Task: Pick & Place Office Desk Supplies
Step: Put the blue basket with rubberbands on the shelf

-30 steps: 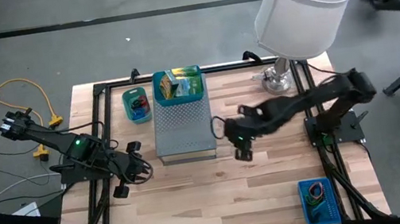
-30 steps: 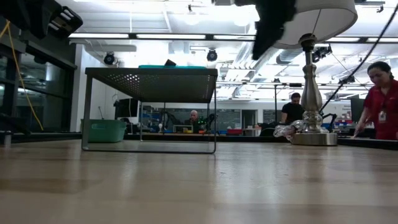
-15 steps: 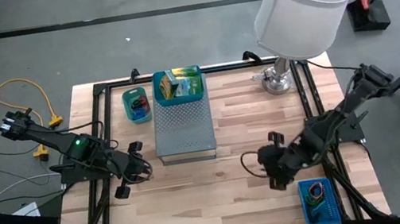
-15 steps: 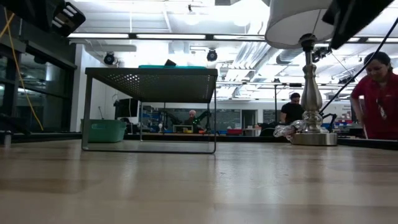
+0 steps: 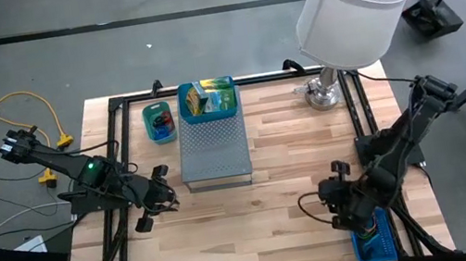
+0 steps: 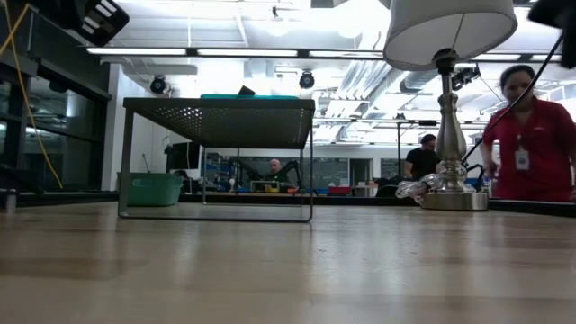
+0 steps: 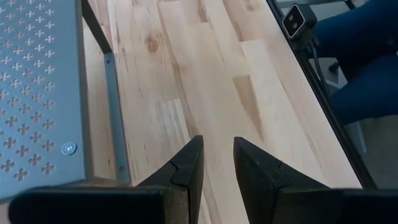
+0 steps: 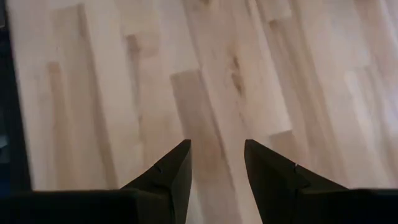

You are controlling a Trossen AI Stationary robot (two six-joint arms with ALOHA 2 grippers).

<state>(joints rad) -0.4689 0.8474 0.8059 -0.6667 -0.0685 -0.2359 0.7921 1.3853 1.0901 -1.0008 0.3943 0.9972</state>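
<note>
Right gripper [image 5: 344, 211], fingers apart and empty, hangs beside the blue tray [image 5: 374, 237] at the near right corner. Left gripper [image 5: 158, 199], likewise apart, waits at the left edge.

The right arm covers part of the blue tray [image 5: 374, 237] at the table's near right corner, so the small items inside it are too small and hidden to tell apart. The blue bin [image 5: 206, 98] on the grey perforated box [image 5: 213, 148] holds yellow-green packets [image 5: 200, 95] whose print is unreadable. In the low view neither gripper shows, and the lamp shade [image 6: 450, 30] is cut off by the upper edge.
</note>
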